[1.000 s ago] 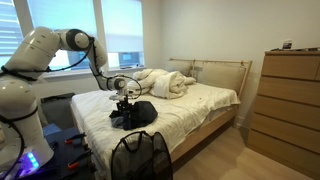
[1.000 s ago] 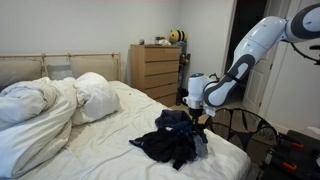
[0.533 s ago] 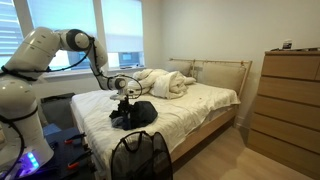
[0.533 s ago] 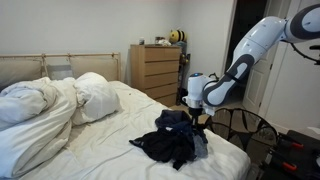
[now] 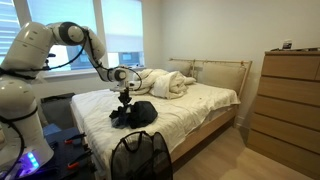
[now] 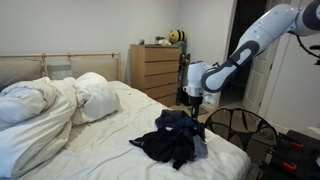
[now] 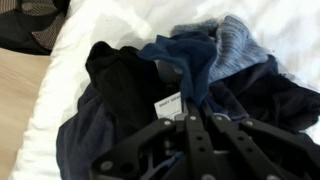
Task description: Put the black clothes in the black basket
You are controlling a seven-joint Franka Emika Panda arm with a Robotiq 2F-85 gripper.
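The black clothes [image 5: 135, 114] lie in a dark heap of black and navy pieces near the foot of the bed, seen in both exterior views [image 6: 178, 138]. My gripper [image 5: 124, 97] hangs just above the heap [image 6: 194, 101]. In the wrist view the gripper [image 7: 185, 112] is shut, its fingers pinching a navy fold of the clothes [image 7: 190, 62] beside a white label [image 7: 168, 104]. The black basket [image 5: 140, 155], a wire-framed mesh bin, stands on the floor at the foot of the bed [image 6: 240, 125].
The bed [image 5: 200, 98] has a white sheet and a rumpled white duvet [image 6: 45, 105] near the headboard. A wooden dresser [image 5: 290, 95] stands by the wall. Wooden floor [image 7: 15, 95] shows past the mattress edge.
The jaws have closed on the cloth. The arm has since risen a little, drawing the pinched fold up from the heap.
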